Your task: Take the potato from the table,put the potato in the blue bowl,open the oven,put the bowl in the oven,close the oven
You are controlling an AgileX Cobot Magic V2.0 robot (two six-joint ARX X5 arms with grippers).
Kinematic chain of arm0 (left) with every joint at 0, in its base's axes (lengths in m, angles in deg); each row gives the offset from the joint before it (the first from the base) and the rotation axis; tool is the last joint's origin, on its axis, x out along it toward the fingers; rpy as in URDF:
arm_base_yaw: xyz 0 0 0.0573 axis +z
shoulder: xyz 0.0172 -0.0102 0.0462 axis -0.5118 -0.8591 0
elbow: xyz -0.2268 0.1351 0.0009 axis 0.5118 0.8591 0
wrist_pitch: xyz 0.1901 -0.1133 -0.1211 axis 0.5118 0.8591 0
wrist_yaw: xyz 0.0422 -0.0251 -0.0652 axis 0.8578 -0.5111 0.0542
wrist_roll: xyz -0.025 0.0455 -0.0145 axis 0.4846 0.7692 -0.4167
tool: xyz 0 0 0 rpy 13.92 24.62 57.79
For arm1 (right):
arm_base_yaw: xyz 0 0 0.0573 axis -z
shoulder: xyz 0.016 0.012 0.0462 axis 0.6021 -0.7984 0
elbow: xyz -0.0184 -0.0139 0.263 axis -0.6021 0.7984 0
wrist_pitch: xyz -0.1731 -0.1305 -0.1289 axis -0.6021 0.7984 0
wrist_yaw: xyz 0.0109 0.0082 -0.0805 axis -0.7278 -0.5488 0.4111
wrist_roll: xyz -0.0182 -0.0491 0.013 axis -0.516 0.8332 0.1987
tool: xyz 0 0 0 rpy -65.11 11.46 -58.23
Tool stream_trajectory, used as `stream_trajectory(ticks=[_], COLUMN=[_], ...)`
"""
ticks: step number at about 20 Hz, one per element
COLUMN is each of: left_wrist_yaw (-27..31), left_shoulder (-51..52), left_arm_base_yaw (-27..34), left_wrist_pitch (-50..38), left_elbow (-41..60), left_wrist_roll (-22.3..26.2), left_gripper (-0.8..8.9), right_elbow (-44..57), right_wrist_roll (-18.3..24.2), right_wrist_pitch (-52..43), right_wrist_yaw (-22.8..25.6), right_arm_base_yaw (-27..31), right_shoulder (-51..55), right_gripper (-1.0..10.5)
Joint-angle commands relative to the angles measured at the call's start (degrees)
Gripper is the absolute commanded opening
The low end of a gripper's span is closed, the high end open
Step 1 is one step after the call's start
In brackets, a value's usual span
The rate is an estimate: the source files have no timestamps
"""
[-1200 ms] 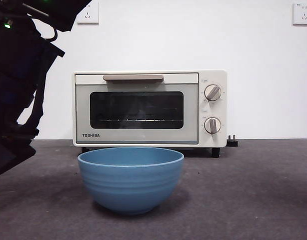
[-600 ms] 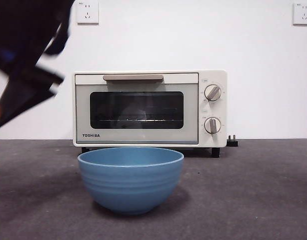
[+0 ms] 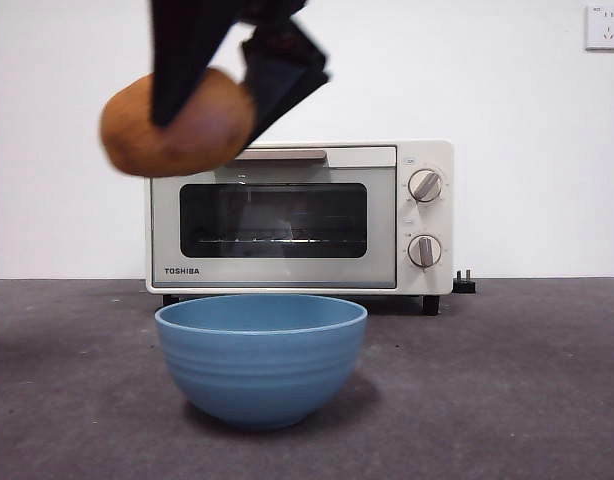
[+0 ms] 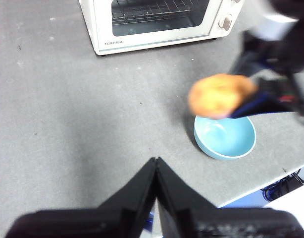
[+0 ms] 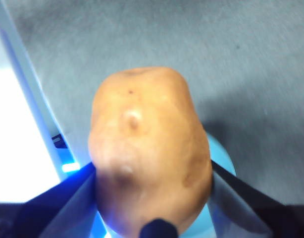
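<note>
The orange-brown potato (image 3: 177,125) hangs in the air in front of the oven's upper left corner, above and a little left of the blue bowl (image 3: 262,365). My right gripper (image 3: 212,100) comes down from the top edge and is shut on it; the right wrist view shows the potato (image 5: 149,148) filling the space between the jaws of the right gripper (image 5: 152,193). The bowl stands on the table (image 3: 507,380) in front of the cream-white oven (image 3: 287,215), whose door is closed. My left gripper (image 4: 156,163) is shut on nothing, high over the table, well away from the potato (image 4: 219,95) and the bowl (image 4: 225,138).
A black plug (image 3: 465,283) lies by the oven's right foot. A wall socket (image 3: 605,27) sits on the white wall behind. In the left wrist view the table's edge (image 4: 271,171) runs close to the bowl, with cables below it.
The dark arm at the left edge rose and swung right. The potato, hidden a second ago, now shows in its jaws above the bowl's left side.
</note>
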State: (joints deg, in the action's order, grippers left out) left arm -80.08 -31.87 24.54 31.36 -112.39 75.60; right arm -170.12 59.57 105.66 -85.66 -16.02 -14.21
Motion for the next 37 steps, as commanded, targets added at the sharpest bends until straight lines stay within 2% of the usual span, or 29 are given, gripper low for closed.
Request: stream_trajectory(ticks=[1, 5, 8, 14, 23, 30, 31, 37], left_wrist_yaw=[-0.24, -0.63, -0.66, -0.68, -0.68, -0.66, -0.66, -0.66], left_shoulder=[0.09, -0.39, -1.90, -5.14, -7.76, -7.76, -7.76, -7.80], left_arm_base_yaw=[-0.22, -0.22, -0.22, -0.22, -0.24, -0.24, -0.24, -0.24], left_wrist_pitch=[-0.24, -0.24, -0.24, -0.26, -0.26, -0.26, -0.26, -0.26], left_elbow=[-0.02, -0.02, -0.02, -0.02, -0.02, -0.02, -0.02, -0.02], left_wrist_roll=[-0.44, -1.51, -1.51, -1.46, -1.46, -1.46, -1.46, -1.44], left_gripper=[-0.06, -0.05, -0.05, -0.06, -0.06, -0.06, -0.06, -0.06], right_elbow=[9.33, 22.77, 27.52, 29.38, 29.38, 29.35, 29.35, 29.27], right_wrist_roll=[-1.09, -4.55, -5.81, -7.28, -8.83, -8.50, -8.17, -8.22], right_wrist_pitch=[-2.51, -8.68, -13.31, -21.09, -23.10, -23.96, -24.09, -23.91], right_wrist_yaw=[0.59, 3.63, 3.98, 4.20, 2.75, 2.67, 2.58, 2.29], right_arm_base_yaw=[1.11, 1.40, 1.38, 1.36, 1.36, 1.33, 1.27, 1.27], right_shoulder=[5.84, 14.43, 14.53, 11.89, 5.01, 4.46, 4.46, 4.55], right_gripper=[-0.1, -0.1, -0.1, -0.1, 0.2, 5.2, 5.5, 5.5])
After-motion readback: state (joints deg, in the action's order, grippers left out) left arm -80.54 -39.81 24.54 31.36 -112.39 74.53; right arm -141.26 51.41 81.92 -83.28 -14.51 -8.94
